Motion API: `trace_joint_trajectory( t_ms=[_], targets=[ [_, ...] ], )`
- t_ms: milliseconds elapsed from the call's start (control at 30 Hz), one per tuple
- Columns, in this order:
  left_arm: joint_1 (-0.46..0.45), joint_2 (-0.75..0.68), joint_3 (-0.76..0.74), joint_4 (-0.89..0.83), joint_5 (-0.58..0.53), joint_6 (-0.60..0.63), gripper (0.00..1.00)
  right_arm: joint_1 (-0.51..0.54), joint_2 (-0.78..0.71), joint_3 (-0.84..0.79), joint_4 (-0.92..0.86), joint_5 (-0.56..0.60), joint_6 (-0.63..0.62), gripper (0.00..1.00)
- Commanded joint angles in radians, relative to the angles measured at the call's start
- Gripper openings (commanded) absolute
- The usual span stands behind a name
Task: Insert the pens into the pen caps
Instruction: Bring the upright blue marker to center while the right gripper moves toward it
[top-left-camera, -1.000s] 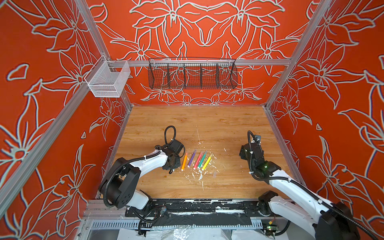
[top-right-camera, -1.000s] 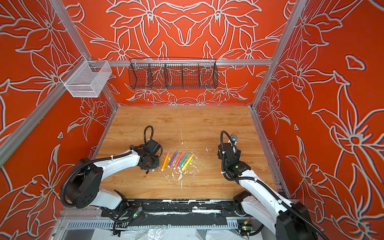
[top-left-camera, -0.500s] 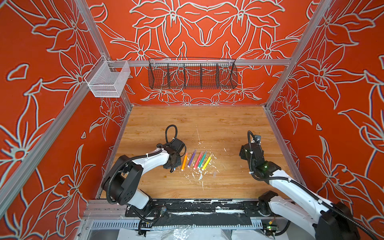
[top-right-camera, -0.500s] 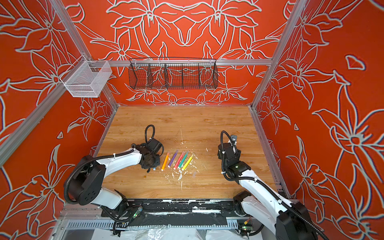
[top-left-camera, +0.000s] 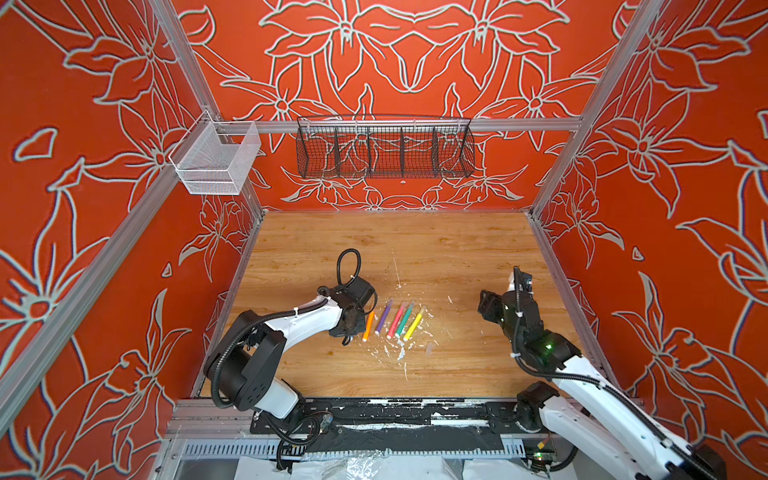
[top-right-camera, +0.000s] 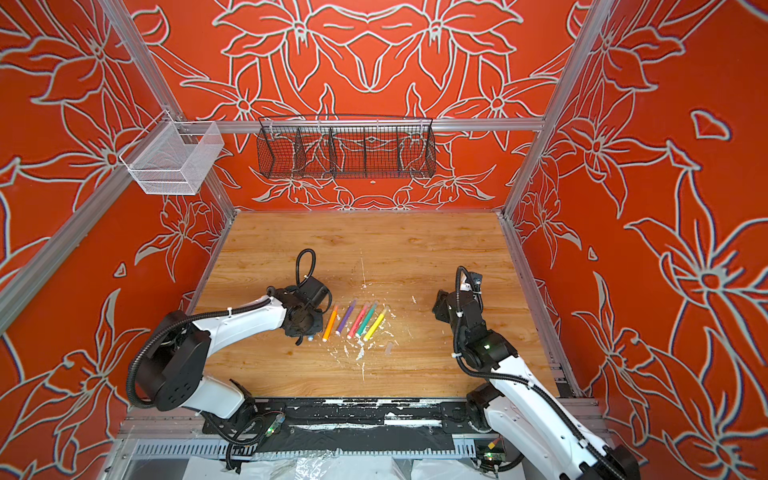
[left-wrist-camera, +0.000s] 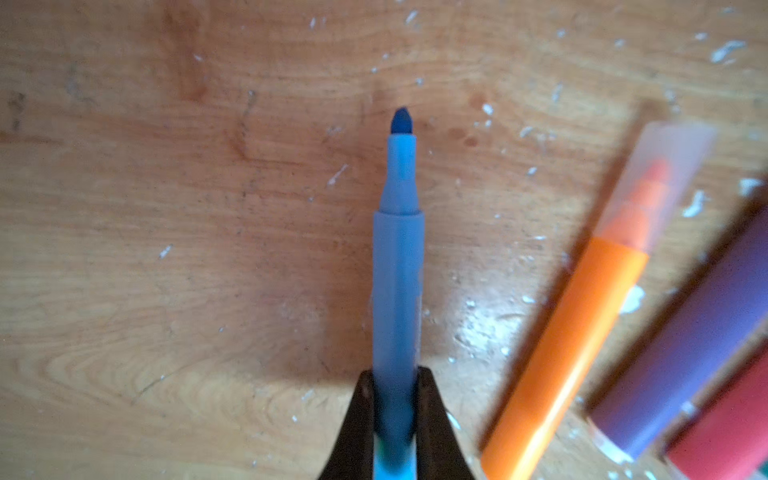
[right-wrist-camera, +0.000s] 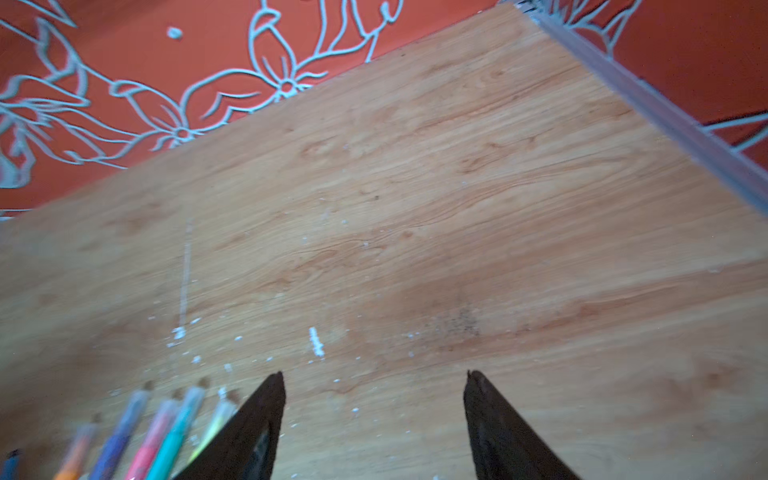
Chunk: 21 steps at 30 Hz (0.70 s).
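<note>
My left gripper (left-wrist-camera: 395, 374) is shut on the blue pen (left-wrist-camera: 397, 270), whose bare dark tip points away over the wood. Beside it lies the orange pen (left-wrist-camera: 582, 332) with a clear pen cap (left-wrist-camera: 656, 178) on its tip, then the purple pen (left-wrist-camera: 685, 345). In both top views the left gripper (top-left-camera: 348, 331) sits low just left of the row: orange (top-left-camera: 368, 326), purple (top-left-camera: 384, 317), pink (top-left-camera: 395, 320), green (top-left-camera: 404, 319), yellow (top-left-camera: 413, 324). A loose pen cap (top-left-camera: 430, 347) lies right of the row. My right gripper (right-wrist-camera: 374, 376) (top-left-camera: 484, 305) hangs open, holding nothing, further right.
White paint flecks (top-left-camera: 401, 353) are scattered on the wooden floor around the pens. A black wire basket (top-left-camera: 384, 147) hangs on the back wall and a white mesh basket (top-left-camera: 216, 160) on the left rail. Red walls close in on three sides.
The left gripper's fingers have closed onto the blue pen beside the row. The right gripper has narrowed a little and risen slightly, turning as it moved.
</note>
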Motion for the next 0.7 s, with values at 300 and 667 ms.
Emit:
trace_joint_trajectory(
  t_ms=[300, 667],
  targets=[
    [-0.244, -0.182, 0.156, -0.065, -0.098, 0.084, 0.0, 0.343, 0.122, 0.008, 0.345, -0.218, 0.246, 0.67],
    [-0.327, -0.191, 0.129, 0.071, -0.051, 0.156, 0.0, 0.498, 0.137, -0.03, 0.519, -0.123, 0.291, 0.66]
  ],
)
